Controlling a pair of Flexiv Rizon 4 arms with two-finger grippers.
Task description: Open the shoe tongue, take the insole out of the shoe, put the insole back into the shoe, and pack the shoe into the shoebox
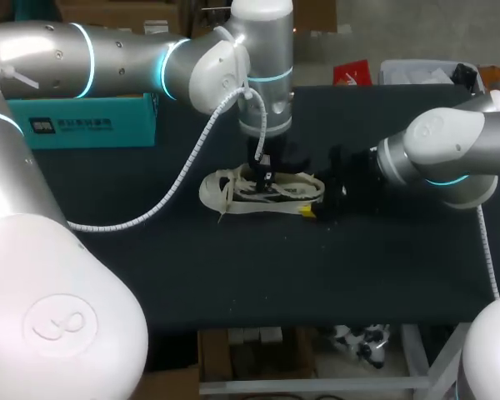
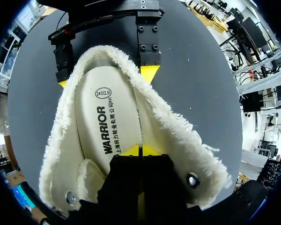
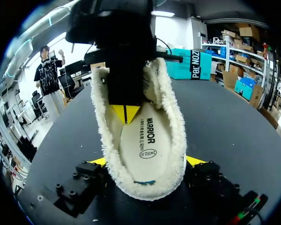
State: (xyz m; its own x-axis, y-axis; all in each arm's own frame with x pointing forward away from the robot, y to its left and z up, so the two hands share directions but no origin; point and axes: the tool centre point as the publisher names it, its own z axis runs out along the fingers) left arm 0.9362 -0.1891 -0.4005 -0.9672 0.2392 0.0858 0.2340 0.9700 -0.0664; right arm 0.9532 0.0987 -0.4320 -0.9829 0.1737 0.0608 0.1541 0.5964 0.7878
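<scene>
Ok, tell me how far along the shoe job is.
Done, it seems: the shoe gapes wide, so the opening step looks finished. In hand: right jaws clamp its heel while left jaws, shut, press on the insole, which sits inside; whether it has been out yet, I cannot tell. Left: packing the shoe into the shoebox, which stands apart from it.
</scene>
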